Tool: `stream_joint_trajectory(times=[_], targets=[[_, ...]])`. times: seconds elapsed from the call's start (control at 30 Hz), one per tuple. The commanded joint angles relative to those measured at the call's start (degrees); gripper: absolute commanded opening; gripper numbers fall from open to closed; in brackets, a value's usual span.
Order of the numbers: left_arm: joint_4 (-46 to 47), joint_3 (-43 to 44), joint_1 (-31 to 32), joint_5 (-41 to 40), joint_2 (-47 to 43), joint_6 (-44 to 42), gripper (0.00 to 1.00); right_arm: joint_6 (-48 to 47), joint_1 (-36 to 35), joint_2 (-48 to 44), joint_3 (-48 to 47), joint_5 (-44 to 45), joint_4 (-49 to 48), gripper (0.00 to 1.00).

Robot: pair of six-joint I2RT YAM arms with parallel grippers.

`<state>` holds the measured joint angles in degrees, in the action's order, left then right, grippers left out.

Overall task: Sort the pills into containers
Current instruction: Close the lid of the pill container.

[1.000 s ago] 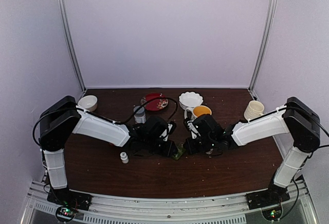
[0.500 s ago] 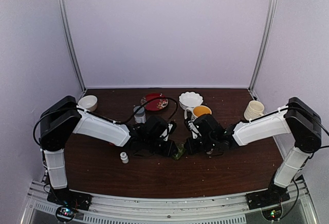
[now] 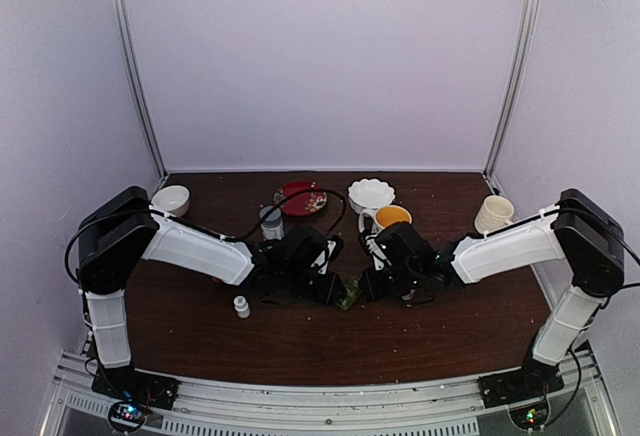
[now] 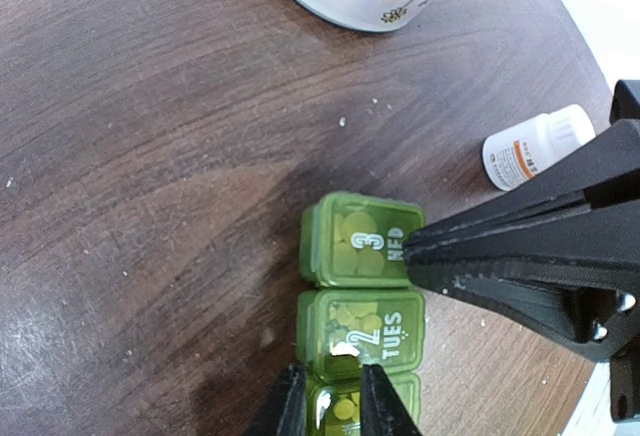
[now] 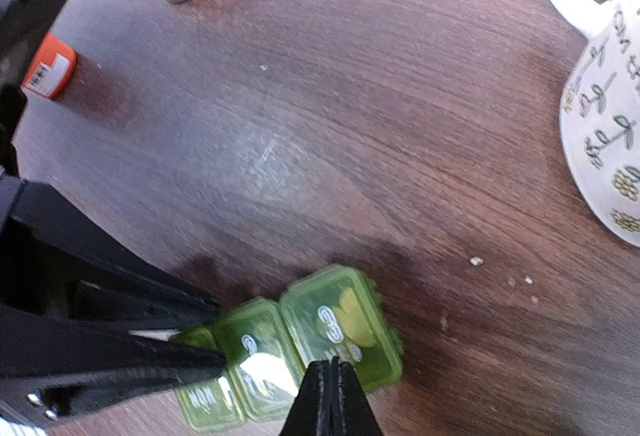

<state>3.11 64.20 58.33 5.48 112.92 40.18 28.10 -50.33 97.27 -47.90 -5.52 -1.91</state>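
Box (image 4: pixel 362 286) sat centre of table (image 3: pixel 200 341). Right gripper (image 5: pixel 330 396) closed, empty, tip at box edge. Left gripper (image 4: pixel 332 401) narrowly parted over end compartment, grip unclear. Pills (image 4: pixel 352 241) showed inside three lidded compartments; sorting seemingly near done.

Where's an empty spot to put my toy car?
The biggest bare patch is the table between the pill box and the near edge. A smaller one sits between the mug and the cream cup. It's crowded where the left claw and right claw meet at the box.
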Motion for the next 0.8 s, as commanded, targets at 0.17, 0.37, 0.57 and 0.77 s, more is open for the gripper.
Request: stream_joint_trajectory(times=[0.17,0.37,0.57,0.77], targets=[[-3.99,-0.57,-0.48,-0.56,2.86,-0.81,0.20,-4.26,0.40,-6.77,-5.66,4.52,8.81,0.00],[-3.91,-0.57,-0.41,-0.38,2.85,-0.81,0.20,-4.19,0.38,0.29,-4.72,0.97,7.99,0.00],[-3.83,-0.57,-0.41,-0.20,2.86,-1.06,0.20,-3.91,0.40,2.69,-3.96,0.44,7.67,0.00],[-3.91,-0.40,-0.48,-0.23,2.92,-1.12,0.20,-5.27,0.40,-2.78,-6.06,0.92,9.88,0.00]])
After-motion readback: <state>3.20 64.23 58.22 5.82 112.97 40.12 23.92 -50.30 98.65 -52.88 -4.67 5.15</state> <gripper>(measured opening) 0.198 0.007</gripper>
